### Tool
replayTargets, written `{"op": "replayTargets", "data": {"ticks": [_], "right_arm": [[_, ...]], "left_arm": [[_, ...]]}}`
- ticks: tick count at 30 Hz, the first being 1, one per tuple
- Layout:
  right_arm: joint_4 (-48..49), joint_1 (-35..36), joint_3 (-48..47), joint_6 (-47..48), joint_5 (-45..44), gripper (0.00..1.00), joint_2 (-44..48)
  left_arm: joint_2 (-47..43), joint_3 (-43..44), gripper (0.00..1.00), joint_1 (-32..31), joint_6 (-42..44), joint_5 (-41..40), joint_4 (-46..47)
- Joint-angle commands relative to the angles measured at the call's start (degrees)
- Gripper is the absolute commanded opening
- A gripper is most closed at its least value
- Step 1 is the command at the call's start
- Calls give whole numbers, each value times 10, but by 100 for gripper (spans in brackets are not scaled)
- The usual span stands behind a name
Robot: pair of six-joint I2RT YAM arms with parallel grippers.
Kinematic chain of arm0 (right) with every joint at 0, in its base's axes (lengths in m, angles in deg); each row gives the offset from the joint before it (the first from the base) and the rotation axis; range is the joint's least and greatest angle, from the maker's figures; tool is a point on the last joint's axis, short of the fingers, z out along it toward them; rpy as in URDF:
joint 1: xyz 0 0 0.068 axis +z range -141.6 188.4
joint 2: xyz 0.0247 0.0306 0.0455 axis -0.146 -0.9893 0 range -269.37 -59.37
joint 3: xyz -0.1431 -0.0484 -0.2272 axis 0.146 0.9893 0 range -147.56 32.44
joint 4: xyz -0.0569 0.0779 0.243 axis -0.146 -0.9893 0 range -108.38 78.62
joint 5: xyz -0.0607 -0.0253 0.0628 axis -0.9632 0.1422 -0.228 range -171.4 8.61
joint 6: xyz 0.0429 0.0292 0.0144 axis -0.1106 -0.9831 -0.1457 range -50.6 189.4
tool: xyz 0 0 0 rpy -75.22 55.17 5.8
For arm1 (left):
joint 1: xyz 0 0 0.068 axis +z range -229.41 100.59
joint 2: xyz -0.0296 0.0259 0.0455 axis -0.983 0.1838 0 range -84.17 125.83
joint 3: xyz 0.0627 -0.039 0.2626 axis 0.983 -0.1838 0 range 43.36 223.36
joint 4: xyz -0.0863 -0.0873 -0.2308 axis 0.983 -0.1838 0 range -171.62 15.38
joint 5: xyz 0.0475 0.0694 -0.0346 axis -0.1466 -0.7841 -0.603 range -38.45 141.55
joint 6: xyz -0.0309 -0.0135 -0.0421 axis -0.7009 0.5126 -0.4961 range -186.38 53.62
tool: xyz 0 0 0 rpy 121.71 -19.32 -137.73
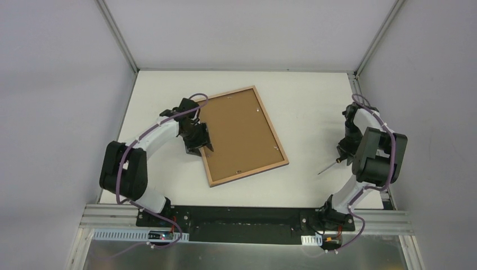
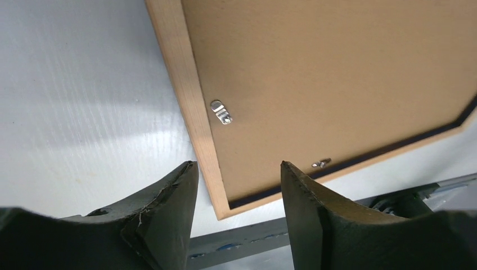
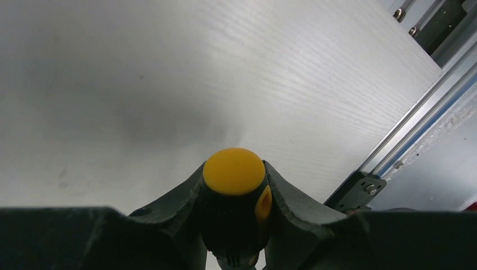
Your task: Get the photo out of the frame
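The frame (image 1: 248, 173) lies face down and askew on the white table, its light wood back edge up; it also shows in the left wrist view (image 2: 188, 95). The brown backing board (image 1: 239, 132) fills it and hides the photo. Small metal tabs (image 2: 221, 112) sit on the board's edge. A dark-blue strip shows along one inner edge. My left gripper (image 1: 202, 145) is open and empty over the frame's left edge near its near corner (image 2: 237, 164). My right gripper (image 1: 341, 157) is shut on a screwdriver (image 3: 233, 171) with a black handle and yellow cap, far to the frame's right.
The screwdriver's thin shaft (image 1: 328, 167) points down-left toward the table. An aluminium rail (image 1: 247, 216) runs along the near edge and shows in the right wrist view (image 3: 405, 135). Grey enclosure walls stand on three sides.
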Motion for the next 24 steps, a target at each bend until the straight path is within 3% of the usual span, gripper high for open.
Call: {"op": "replayTargets", "data": {"ticks": [1, 7, 16, 24], "right_arm": [[-20, -32, -28, -51, -53, 0, -36], [-13, -33, -51, -78, -159, 10, -57], [3, -33, -48, -71, -162, 52, -98], [25, -33, -38, -52, -129, 60, -105]], "left_arm": [[-65, -4, 56, 7, 24, 12, -13], [-114, -28, 56, 7, 27, 8, -18], [-146, -37, 57, 7, 32, 3, -23], [-152, -29, 57, 6, 38, 4, -26]]}}
